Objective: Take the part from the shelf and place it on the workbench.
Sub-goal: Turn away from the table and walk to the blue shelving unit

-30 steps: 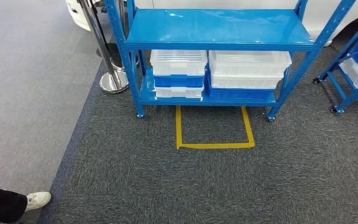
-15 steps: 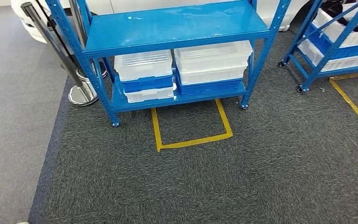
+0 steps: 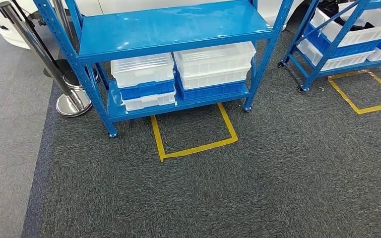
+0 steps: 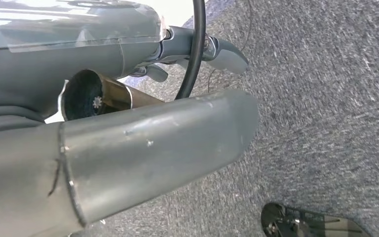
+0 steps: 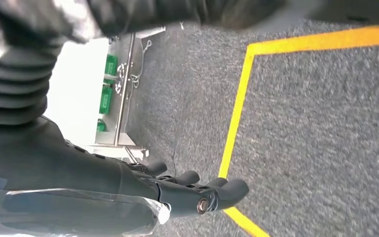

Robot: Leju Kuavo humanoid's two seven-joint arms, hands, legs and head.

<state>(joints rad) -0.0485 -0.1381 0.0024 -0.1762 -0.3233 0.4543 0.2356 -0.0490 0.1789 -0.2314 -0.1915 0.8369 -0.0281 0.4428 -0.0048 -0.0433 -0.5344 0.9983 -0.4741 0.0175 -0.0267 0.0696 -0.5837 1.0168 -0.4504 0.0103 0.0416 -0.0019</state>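
Observation:
In the head view a blue metal shelf (image 3: 168, 27) stands ahead, its upper board bare. Its lower board carries stacked clear and blue bins (image 3: 141, 69) (image 3: 213, 59). In the left wrist view my left hand (image 4: 143, 98) hangs over the carpet and holds nothing between the thick thumb and the fingers (image 4: 224, 52). A black cable crosses in front of it. My right hand (image 5: 197, 190) hangs over the carpet with its fingers spread and nothing in them.
A yellow tape square (image 3: 193, 146) marks the carpet before the shelf. A second blue shelf (image 3: 337, 39) with bins and its own tape square (image 3: 362, 94) stand at the right. A chrome stanchion base (image 3: 69, 101) sits left of the shelf. A metal bench (image 5: 111, 94) shows in the right wrist view.
The camera has swung to the right: the shelf slid left in the picture, the second shelf came in at the right, and a person's shoe at lower left went out of frame.

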